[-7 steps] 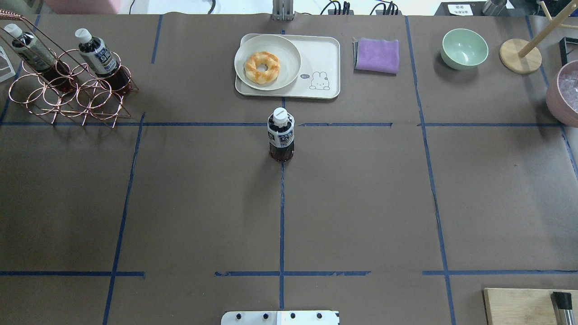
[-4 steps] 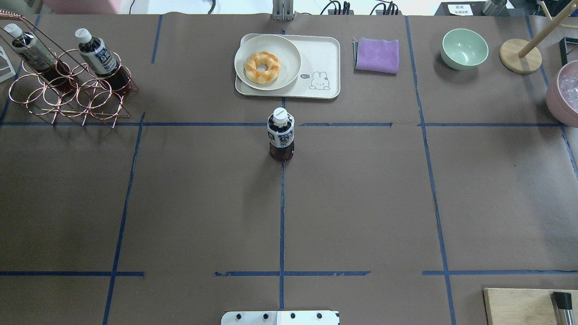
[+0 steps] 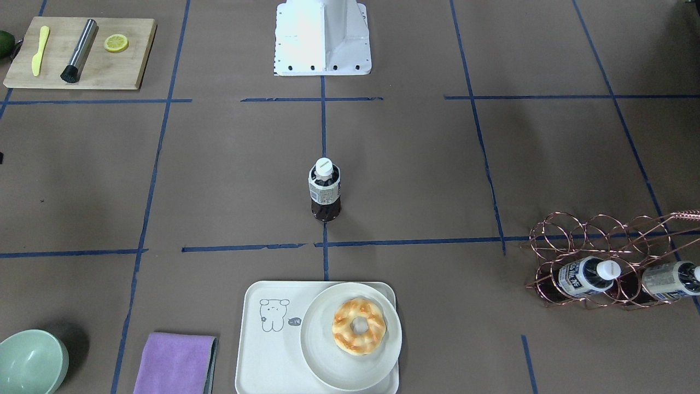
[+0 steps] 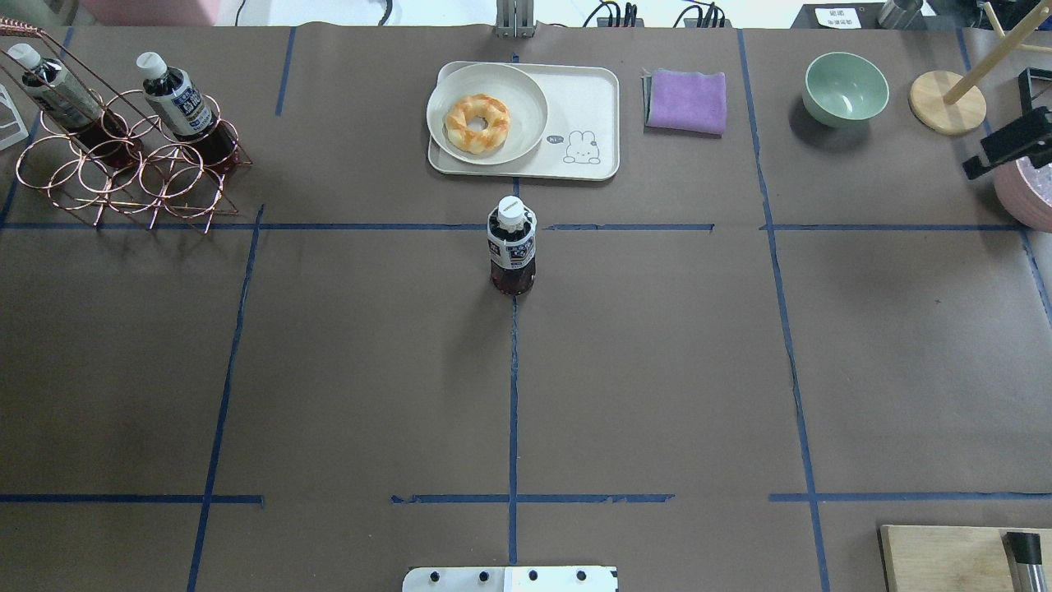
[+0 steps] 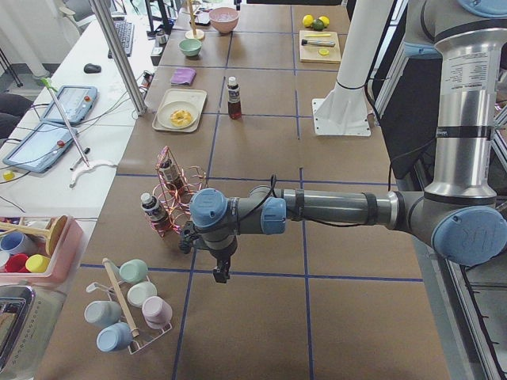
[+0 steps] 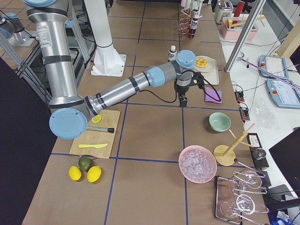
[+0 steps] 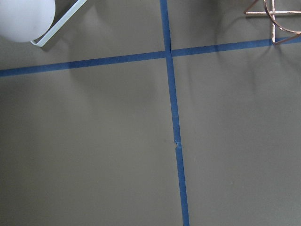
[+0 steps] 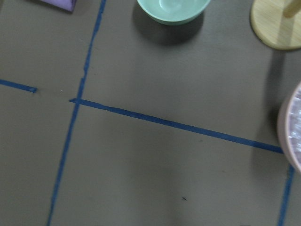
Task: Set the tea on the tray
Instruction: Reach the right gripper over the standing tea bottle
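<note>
One tea bottle (image 4: 511, 247) with a white cap stands upright alone at the table's centre, just in front of the tray; it also shows in the front-facing view (image 3: 325, 189). The cream tray (image 4: 588, 107) with the small drawing lies at the far middle. Two like bottles (image 4: 177, 103) lean in a copper wire rack. My left gripper (image 5: 219, 273) hangs over the table beside the rack, far from the tea. My right gripper (image 6: 183, 100) hangs above the table at the far right, near the pink ice bowl. Both grippers are open. Neither wrist view shows fingers.
A round plate with a doughnut (image 4: 477, 122) fills the tray's left half. The copper rack (image 4: 123, 164) stands far left. A purple cloth (image 4: 686, 100), green bowl (image 4: 845, 89), wooden stand (image 4: 947, 100) and pink ice bowl (image 4: 1027, 185) lie far right. A wooden board (image 3: 82, 52) lies near the base.
A dark part of the right arm's end has come into the overhead view at the right edge, over the pink bowl. The centre bottle has not moved.
</note>
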You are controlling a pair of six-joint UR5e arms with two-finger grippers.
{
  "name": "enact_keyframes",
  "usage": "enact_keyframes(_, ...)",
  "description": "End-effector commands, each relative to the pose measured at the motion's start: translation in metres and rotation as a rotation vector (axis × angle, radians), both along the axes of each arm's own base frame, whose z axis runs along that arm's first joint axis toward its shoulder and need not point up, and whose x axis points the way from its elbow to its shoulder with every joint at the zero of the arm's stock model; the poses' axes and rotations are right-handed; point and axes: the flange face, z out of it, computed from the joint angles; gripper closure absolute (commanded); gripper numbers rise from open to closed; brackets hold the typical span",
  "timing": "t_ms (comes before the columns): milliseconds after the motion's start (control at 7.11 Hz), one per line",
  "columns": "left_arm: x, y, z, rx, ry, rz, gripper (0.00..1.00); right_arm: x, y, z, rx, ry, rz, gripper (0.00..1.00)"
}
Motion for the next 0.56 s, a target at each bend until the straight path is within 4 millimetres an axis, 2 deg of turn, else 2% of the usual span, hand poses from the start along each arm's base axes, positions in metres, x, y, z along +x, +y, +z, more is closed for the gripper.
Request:
enact_keyframes(0, 0.0, -0.001, -0.002, 0.01, -0.001, -0.002, 0.0, -0.11, -0.003, -0.113, -0.076, -0.078, 0.017, 0.0)
enact_keyframes(281, 0.0, -0.002, -0.002, 0.015, -0.001, -0.002, 0.0, -0.186, 0.01, -0.185, -0.112, -0.072, 0.079, 0.0)
enact_keyframes(422, 0.0, -0.002, -0.003, 0.016, -0.001, -0.002, 0.0, -0.216, 0.021, -0.223, -0.131, -0.046, 0.117, 0.0)
